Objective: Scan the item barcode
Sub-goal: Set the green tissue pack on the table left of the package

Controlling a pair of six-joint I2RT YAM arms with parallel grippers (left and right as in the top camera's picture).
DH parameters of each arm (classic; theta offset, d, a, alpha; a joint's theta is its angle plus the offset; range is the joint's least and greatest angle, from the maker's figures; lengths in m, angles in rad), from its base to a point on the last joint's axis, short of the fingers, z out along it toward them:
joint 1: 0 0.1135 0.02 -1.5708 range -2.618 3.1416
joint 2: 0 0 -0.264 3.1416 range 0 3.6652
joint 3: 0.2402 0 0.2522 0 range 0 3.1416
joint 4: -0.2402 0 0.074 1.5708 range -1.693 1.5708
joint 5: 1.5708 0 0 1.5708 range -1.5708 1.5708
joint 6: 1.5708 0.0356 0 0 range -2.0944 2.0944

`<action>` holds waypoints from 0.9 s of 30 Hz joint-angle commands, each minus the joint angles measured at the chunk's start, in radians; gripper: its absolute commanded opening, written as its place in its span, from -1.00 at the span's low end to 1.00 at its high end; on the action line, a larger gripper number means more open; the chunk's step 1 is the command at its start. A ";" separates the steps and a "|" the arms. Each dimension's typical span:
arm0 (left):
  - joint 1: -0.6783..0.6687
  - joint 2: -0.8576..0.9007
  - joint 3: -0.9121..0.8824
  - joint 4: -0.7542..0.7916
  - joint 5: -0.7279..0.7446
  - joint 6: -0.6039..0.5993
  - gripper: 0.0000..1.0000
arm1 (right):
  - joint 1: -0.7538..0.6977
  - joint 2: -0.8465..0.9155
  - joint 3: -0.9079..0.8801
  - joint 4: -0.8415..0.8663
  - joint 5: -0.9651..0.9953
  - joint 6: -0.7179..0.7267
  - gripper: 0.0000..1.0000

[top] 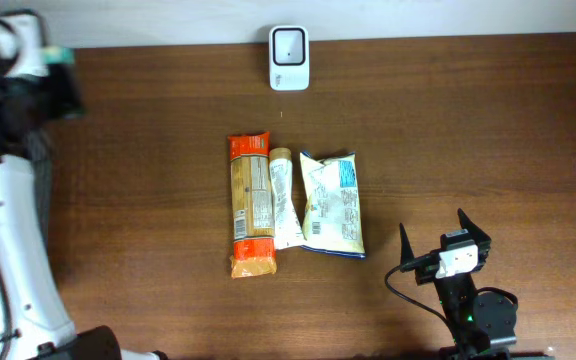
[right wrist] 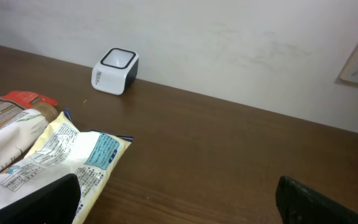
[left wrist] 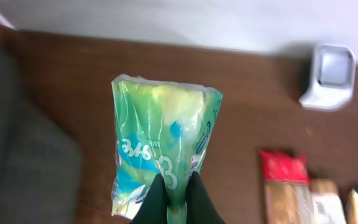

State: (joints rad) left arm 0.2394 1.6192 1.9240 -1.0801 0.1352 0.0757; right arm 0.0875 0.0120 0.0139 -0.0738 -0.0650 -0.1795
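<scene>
Currently your left hand (left wrist: pixel 176 200) is clenched on the bottom seam of the green bag (left wrist: pixel 163 143). The two dark fingers (left wrist: pixel 152 200) pinch only a narrow strip of film, and the rest of the bag stands free above them, clear of the desk (top: pixel 468 120).

Finding one: the grip is small against a soft, loosely filled bag. A quick swing or wrist turn could let the film creep out of the pinch and drop the bag.

Finding two: no barcode is legible on the face toward the left wrist camera, only blurred lettering. You cannot tell from here which side carries it. If you present the wrong face, the scan will fail. The glossy, creased film may also spoil a reading even on the right face.

Finding three: the scanner (top: pixel 289 57) sits at the far edge of the desk, well apart from the bag, which is out at the left side. It looks light, so a low approach could nudge or tip it.

Finding four: the orange packet (top: pixel 250 205), the white packet (top: pixel 284 200) and the blue-and-white bag (top: pixel 333 205) lie side by side, touching, near the scanner's front. A sagging bag could drag across them.

Your right hand (top: pixel 443 238) is released, jaws wide, holding nothing, near the desk's right front.
</scene>
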 commanded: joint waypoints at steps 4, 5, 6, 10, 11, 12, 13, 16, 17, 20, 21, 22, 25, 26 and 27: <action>-0.177 -0.013 -0.312 0.024 0.000 -0.093 -1.00 | -0.004 -0.005 -0.008 0.000 -0.005 0.004 0.97; -0.192 -0.013 -0.377 0.042 0.000 -0.121 -1.00 | -0.004 -0.005 -0.008 0.000 -0.005 0.004 0.97; -0.209 -0.013 -0.460 0.074 0.000 -0.145 -1.00 | -0.004 -0.005 -0.008 0.000 -0.005 0.004 0.97; -0.261 -0.013 -0.702 0.216 0.008 -0.212 -1.00 | -0.004 -0.005 -0.008 0.000 -0.005 0.004 0.97; -0.280 -0.013 -0.758 0.263 0.019 -0.222 -1.00 | -0.004 -0.005 -0.008 0.000 -0.005 0.004 0.97; -0.298 -0.013 -0.809 0.314 0.047 -0.225 -1.00 | -0.004 -0.005 -0.008 0.000 -0.005 0.004 0.97; -0.315 -0.013 -0.851 0.360 0.071 -0.226 -1.00 | -0.004 -0.005 -0.008 0.000 -0.005 0.004 0.97; -0.367 -0.013 -0.950 0.491 0.078 -0.248 -1.00 | -0.004 -0.005 -0.008 0.000 -0.005 0.004 0.97; -0.377 -0.013 -0.976 0.537 0.078 -0.248 -1.00 | -0.004 -0.005 -0.008 0.000 -0.005 0.004 0.97; -0.381 -0.013 -1.007 0.591 0.059 -0.309 -1.00 | -0.004 -0.005 -0.008 0.000 -0.005 0.004 0.98; -0.381 -0.013 -1.010 0.599 0.060 -0.315 -1.00 | -0.004 -0.005 -0.008 0.000 -0.005 0.004 0.97; -0.382 -0.013 -1.010 0.601 0.060 -0.315 -1.00 | -0.004 -0.005 -0.008 0.000 -0.005 0.004 0.97; -0.384 -0.013 -1.013 0.601 0.060 -0.315 -1.00 | -0.004 -0.005 -0.008 0.000 -0.005 0.004 0.97; -0.386 -0.013 -1.013 0.601 0.060 -0.315 -1.00 | -0.004 -0.005 -0.008 0.000 -0.005 0.004 0.97; -0.388 -0.013 -1.013 0.601 0.060 -0.315 -1.00 | -0.004 -0.005 -0.008 0.000 -0.005 0.004 0.97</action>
State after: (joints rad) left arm -0.1432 1.6176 0.9199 -0.4835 0.1913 -0.2234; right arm 0.0875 0.0120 0.0135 -0.0742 -0.0650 -0.1795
